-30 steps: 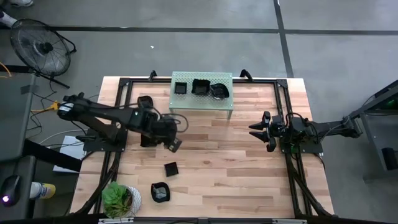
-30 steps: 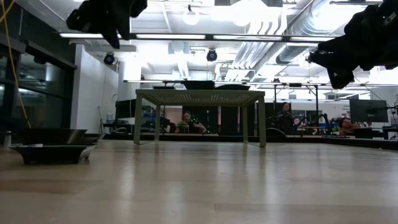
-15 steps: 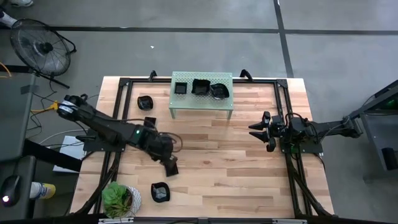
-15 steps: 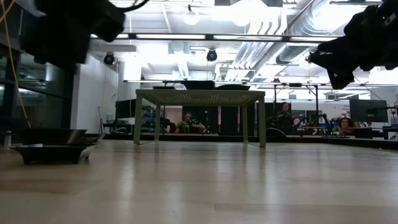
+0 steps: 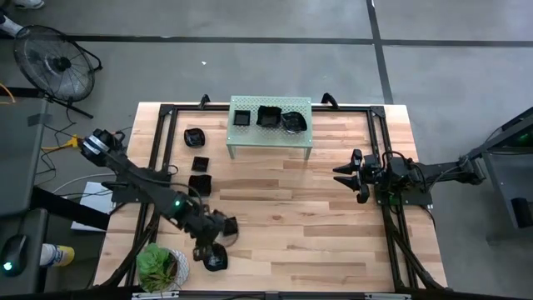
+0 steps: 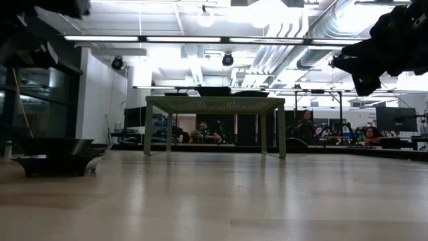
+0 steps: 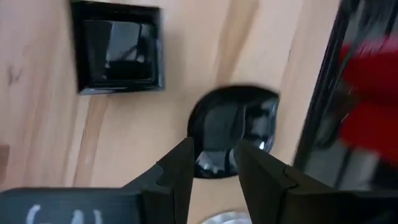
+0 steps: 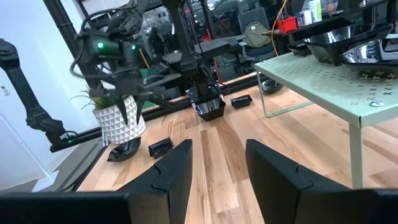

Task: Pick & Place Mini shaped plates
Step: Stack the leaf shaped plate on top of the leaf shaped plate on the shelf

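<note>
Wooden table [image 5: 333, 217]: work surface.
Pale green perforated shelf [image 5: 271, 133]: rear centre of table; three black plates on top.
Left arm: reaches to near left corner, beside potted plant [image 5: 158, 265].
Left gripper [image 7: 212, 163]: empty, jaws narrowly parted, poised above round plate [image 7: 233, 127].
Right gripper [image 5: 343, 175]: waits at right side, fingers apart, empty.
Square plate [image 7: 118, 53]: just beside round plate.
More plates [image 5: 198, 162]: loose on table left of shelf.
Handling judgement: plates glossy, rigid, light, likely slippery and chip-prone. Pinch across raised rim.
</note>
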### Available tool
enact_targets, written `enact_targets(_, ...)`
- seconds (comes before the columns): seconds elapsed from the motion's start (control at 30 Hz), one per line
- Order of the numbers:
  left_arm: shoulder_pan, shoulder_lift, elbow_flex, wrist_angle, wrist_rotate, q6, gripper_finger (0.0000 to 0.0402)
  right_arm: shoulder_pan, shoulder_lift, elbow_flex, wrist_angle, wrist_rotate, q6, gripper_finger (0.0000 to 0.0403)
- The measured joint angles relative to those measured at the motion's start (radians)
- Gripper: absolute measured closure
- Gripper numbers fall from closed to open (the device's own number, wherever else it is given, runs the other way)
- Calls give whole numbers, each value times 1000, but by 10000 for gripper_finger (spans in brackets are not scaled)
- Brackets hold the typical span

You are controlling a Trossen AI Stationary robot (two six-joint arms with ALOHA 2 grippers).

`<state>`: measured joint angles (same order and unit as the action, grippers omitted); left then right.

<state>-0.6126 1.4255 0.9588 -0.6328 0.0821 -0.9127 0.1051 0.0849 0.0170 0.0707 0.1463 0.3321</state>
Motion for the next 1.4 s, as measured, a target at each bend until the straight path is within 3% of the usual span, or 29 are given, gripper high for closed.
enact_targets(0.2,-60,45,0,-1,-63,194,284,0,0,0,-1,0,0,258)
enact_targets(0.47,-63,116,0,6,-50,338,284,0,0,0,-2,0,0,258)
enact_targets(0.8,-62,186,0,58,9,367,284,0,0,0,-3,0,0,258)
enact_targets(1.4,-62,196,-46,108,-14,341,298,0,0,0,-3,0,0,258)
